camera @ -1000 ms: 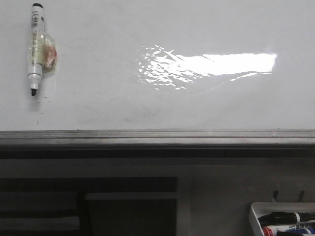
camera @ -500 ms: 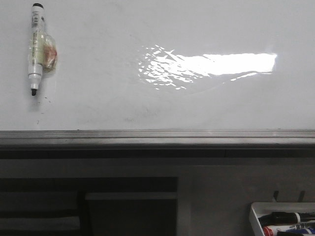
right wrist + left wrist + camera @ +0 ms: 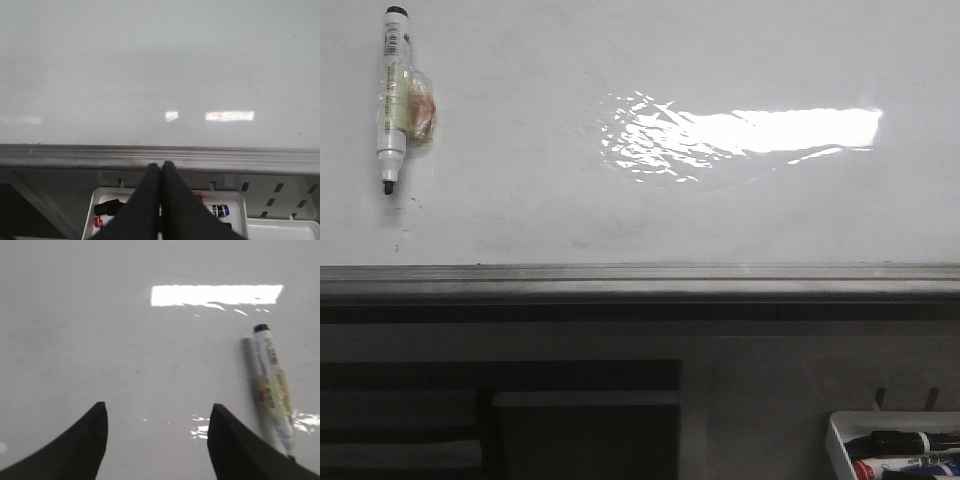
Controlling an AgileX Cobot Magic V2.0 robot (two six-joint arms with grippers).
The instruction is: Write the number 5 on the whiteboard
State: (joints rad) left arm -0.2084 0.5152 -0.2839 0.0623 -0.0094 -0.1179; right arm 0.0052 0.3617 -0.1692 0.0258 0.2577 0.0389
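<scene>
Nothing is seen to have moved since the earlier frames. No digit is seen on the whiteboard (image 3: 650, 210), and its glare patch stays central. A marker (image 3: 392, 98) is stuck tip-down near its upper left. The left claw (image 3: 156, 440) is spread, empty; the right claw (image 3: 161, 200) is pressed together above the marker tray (image 3: 235, 200).

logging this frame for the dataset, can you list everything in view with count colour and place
whiteboard: 1, glossy white with a bright glare patch and grey metal bottom edge, fills the upper front view; no digit on it yet
marker: 1, white barrel, black cap and tip, on the board's upper left, tip down
tray: 1, white, below the board at lower right
markers in tray: several, black, red and blue parts showing; exact count unclear
left gripper: 1, black, jaws apart, facing the board beside the marker
right gripper: 1, black, jaws together, above the tray
</scene>
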